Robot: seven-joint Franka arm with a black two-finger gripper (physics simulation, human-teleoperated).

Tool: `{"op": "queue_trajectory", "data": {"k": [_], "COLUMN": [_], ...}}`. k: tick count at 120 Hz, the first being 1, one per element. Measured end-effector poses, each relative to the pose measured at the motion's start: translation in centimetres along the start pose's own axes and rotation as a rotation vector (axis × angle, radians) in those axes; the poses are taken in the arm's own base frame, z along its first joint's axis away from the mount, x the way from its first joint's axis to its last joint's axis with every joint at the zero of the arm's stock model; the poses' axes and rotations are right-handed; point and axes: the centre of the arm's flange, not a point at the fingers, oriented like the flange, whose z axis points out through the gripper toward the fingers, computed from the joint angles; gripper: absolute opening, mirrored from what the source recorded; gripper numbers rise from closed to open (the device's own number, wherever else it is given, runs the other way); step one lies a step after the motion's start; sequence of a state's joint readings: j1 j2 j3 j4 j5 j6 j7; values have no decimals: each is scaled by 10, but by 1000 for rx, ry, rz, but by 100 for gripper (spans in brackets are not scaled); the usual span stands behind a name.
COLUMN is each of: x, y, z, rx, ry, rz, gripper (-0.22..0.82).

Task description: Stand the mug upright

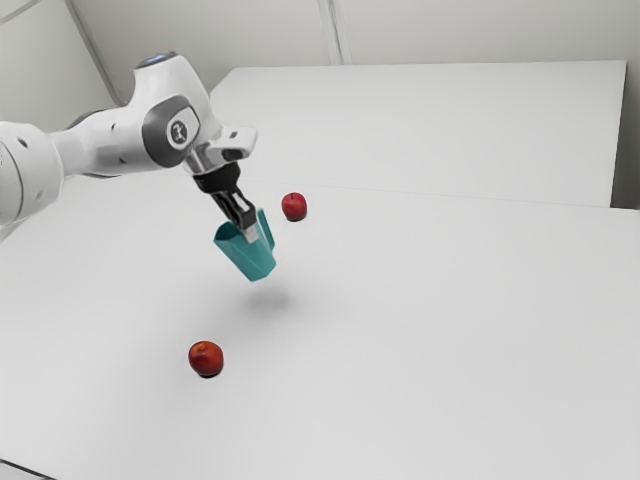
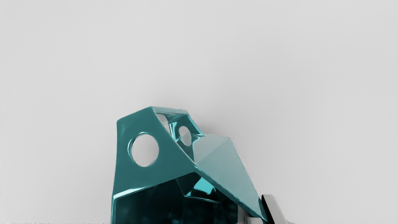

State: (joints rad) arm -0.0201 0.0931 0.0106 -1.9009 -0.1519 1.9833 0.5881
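**Tilted mug (image 1: 243, 257) up in the air, pinched by its wall!**

Starting at the exterior view's left: one white arm (image 1: 95, 145), reaching in almost level, then bending down at the wrist, hand slanting down toward the exterior view's right. Nearer the camera, below the hand in the picture, one red fruit (image 1: 206, 358), first of two on the table (image 1: 450, 330). On to the one black gripper (image 1: 250, 235), and closed on the mug! Just one mug to count, teal, clamped by its wall, one finger inside, one outside (image 2: 274, 209). Leaning, not upright: mouth up toward the exterior view's left, base down toward its right, handle (image 1: 266, 228) on the right-hand side. Clear of the table too, with a soft shadow (image 1: 268, 300) beneath. And farther right, beyond the mug, red fruit number two (image 1: 294, 206)!
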Motion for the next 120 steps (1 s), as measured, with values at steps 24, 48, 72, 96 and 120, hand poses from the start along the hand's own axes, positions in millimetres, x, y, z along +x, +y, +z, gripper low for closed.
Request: {"op": "queue_trajectory", "data": {"k": [24, 48, 72, 96, 120], "x": [13, 19, 25, 28, 28], "y": [4, -2, -1, 2, 13], "z": [34, 72, 84, 81, 28], "rx": [109, 146, 162, 161, 168], "ry": [-84, -105, -84, -58, 21], "rz": [11, -26, -62, -94, -127], "gripper": [-18, -18, -15, 26, 47]}}
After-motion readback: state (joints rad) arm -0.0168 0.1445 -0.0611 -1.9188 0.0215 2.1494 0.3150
